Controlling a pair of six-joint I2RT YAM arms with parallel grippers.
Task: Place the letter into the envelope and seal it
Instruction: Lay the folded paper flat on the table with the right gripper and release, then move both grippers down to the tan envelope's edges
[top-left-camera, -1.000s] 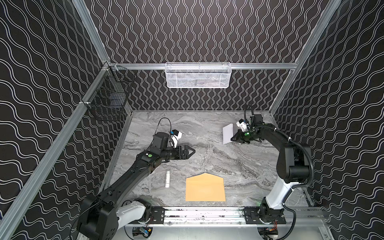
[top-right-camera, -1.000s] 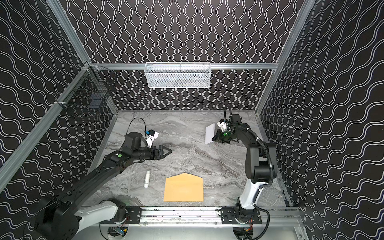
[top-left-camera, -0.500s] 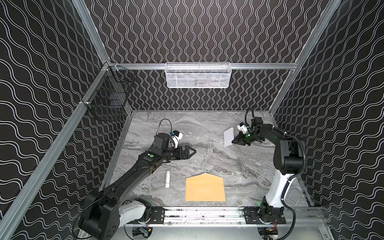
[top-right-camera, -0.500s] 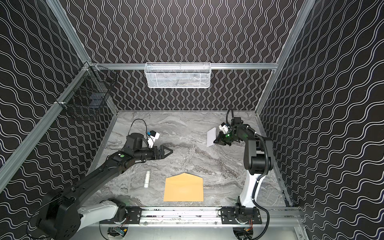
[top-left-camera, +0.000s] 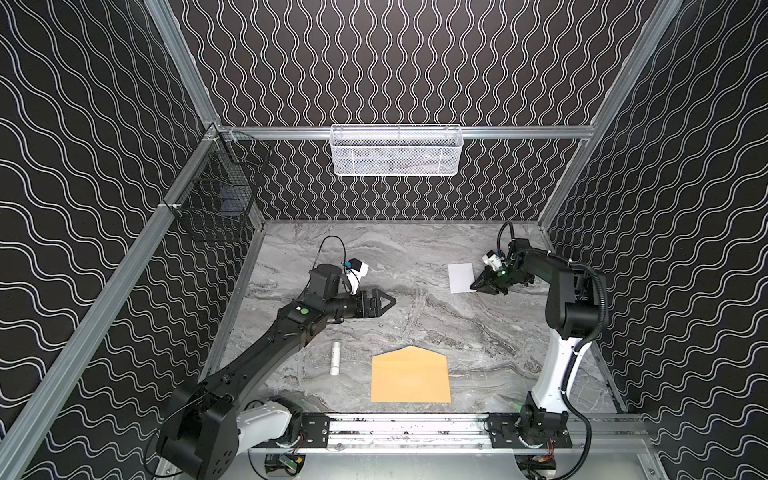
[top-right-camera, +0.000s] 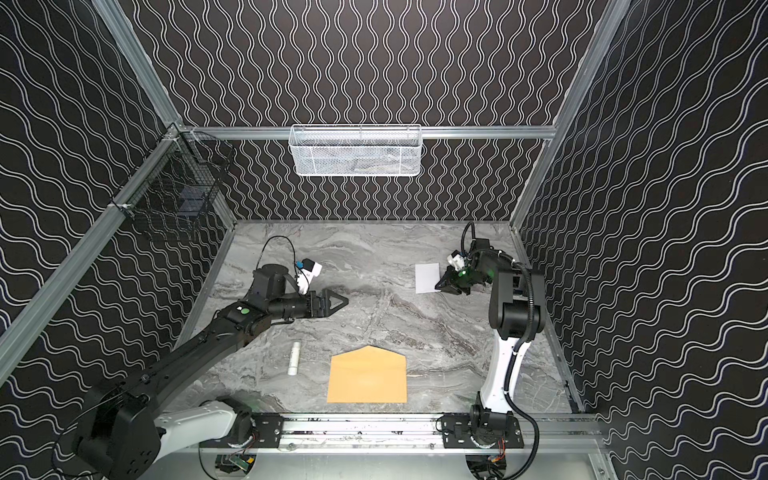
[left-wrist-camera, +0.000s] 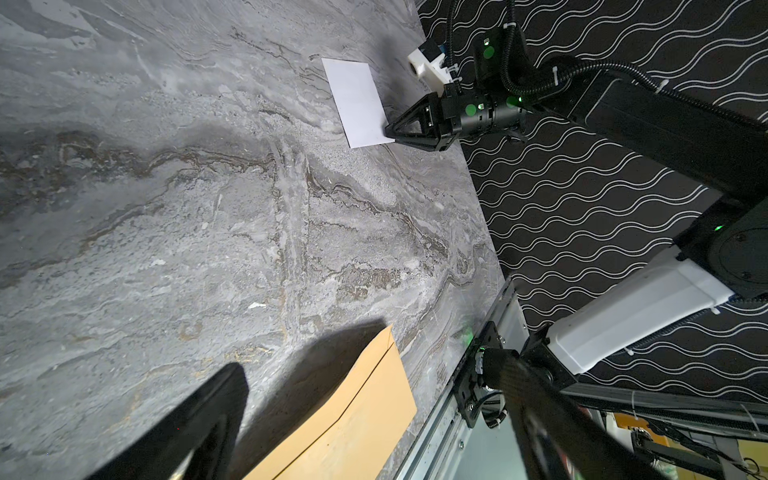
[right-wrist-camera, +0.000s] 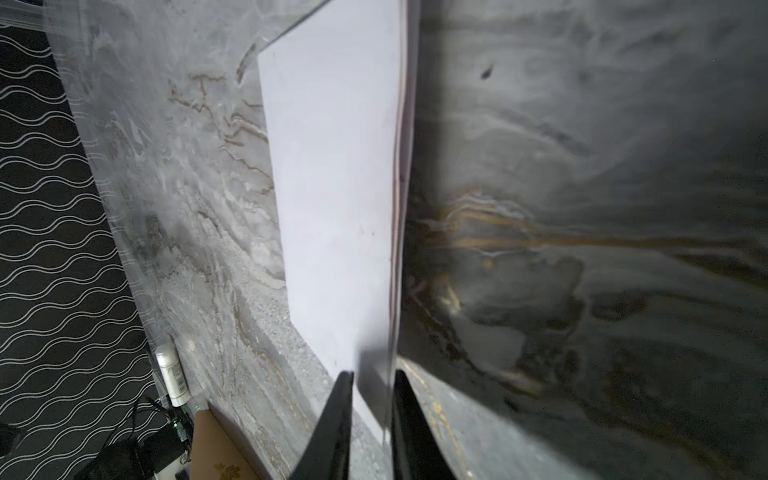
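The white letter (top-left-camera: 461, 277) (top-right-camera: 427, 277) lies on the marble table at the back right, also in the left wrist view (left-wrist-camera: 357, 102). My right gripper (top-left-camera: 473, 286) (top-right-camera: 437, 286) (left-wrist-camera: 387, 132) sits at its near right corner. In the right wrist view the fingers (right-wrist-camera: 372, 376) stand slightly apart, open, with the letter's (right-wrist-camera: 332, 187) corner in the gap. The tan envelope (top-left-camera: 410, 376) (top-right-camera: 368, 376) (left-wrist-camera: 353, 419) lies flat at the front centre, flap open and pointing to the back. My left gripper (top-left-camera: 392, 300) (top-right-camera: 345, 300) (left-wrist-camera: 365, 365) hovers wide open and empty left of centre.
A small white cylinder (top-left-camera: 335, 358) (top-right-camera: 294, 358) lies left of the envelope. A white mesh basket (top-left-camera: 397, 150) hangs on the back wall and a black wire basket (top-left-camera: 216, 199) on the left wall. A metal rail (top-left-camera: 407, 424) runs along the front edge.
The letter, held tilted up by the shut right gripper before, now lies down on the table, and the right fingers have parted a little. The left arm has barely moved.
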